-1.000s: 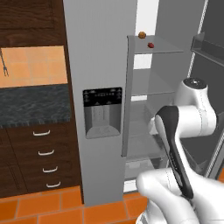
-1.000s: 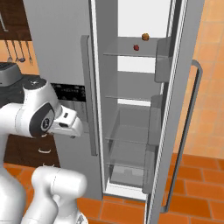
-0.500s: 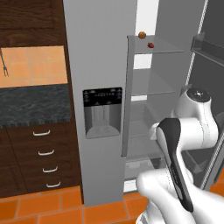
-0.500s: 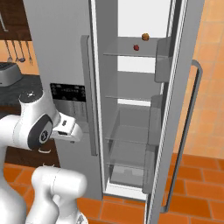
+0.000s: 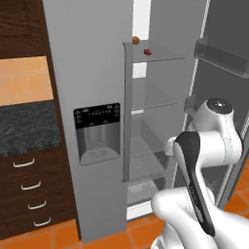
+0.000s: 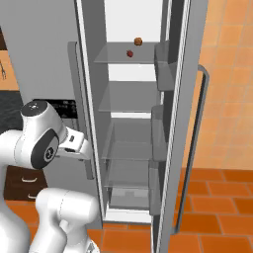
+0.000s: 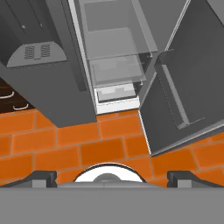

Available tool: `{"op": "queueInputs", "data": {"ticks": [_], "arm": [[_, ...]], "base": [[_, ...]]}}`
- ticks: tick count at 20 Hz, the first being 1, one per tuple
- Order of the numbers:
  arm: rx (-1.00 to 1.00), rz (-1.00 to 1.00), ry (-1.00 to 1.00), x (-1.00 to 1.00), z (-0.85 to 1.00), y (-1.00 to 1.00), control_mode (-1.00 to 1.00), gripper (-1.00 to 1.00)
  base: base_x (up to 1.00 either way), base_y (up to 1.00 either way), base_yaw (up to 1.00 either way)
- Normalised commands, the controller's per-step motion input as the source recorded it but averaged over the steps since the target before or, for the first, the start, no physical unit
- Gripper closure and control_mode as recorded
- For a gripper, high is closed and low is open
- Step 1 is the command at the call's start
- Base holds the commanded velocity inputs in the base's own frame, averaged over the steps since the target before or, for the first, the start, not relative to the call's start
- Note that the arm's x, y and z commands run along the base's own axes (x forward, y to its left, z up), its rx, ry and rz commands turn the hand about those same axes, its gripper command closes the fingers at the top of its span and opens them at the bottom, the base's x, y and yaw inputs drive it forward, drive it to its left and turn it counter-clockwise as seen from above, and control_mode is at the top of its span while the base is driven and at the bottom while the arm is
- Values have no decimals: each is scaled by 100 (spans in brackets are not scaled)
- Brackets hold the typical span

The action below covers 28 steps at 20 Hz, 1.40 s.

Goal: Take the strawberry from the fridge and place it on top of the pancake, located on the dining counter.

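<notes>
Item: fridge [image 5: 92, 73] — tall grey steel, two doors; its right-hand door swung open, its left-hand door shut and carrying the black-edged dispenser panel [image 5: 97, 132]. All places below are given against this fridge.

Strawberry [image 5: 147, 50] — tiny, red, lying on the fridge's top glass shelf [image 5: 160, 56], toward the shelf's front. In the right base view it shows at [image 6: 130, 53].

Orange-brown round item [image 5: 136, 39] — like size, on the same top shelf, just beside the strawberry and nearer the fridge's back wall, apart from it.

Lower shelves — three further grey glass shelves below the top one, then a pale drawer [image 7: 114, 93] at the fridge's foot.

Open door [image 6: 190, 99] — long vertical handle on its outer face, bins on its inner face (the uppermost bin [image 5: 221, 56] sits level with the top shelf).

Hand [image 7: 112, 177] — its two dark fingertips [image 7: 40, 178] stand far apart at the bottom corners of the hand view, wide open, nothing between them. It looks down at the orange tile floor [image 7: 65, 144] before the fridge's foot, well below the strawberry's shelf.

Arm — white, folded in front of the fridge's opening.

Left of the fridge — dark wood drawers [image 5: 29, 194] under a dark-topped tabletop [image 5: 29, 129].
</notes>
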Motion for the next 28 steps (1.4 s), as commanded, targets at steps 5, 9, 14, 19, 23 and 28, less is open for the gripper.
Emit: {"op": "queueInputs", "data": {"ticks": [5, 9, 14, 19, 23, 28], "arm": [[0, 0, 0, 0, 0, 0, 100, -100], [0, 0, 0, 0, 0, 0, 100, -100], [0, 0, 0, 0, 0, 0, 100, -100], [0, 0, 0, 0, 0, 0, 100, -100], [0, 0, 0, 0, 0, 0, 100, -100], [0, 0, 0, 0, 0, 0, 100, -100]], "base": [[71, 4, -17], [52, -5, -1], [51, -31, 20], [21, -35, 24], [20, -29, 2], [42, -2, -4]]}}
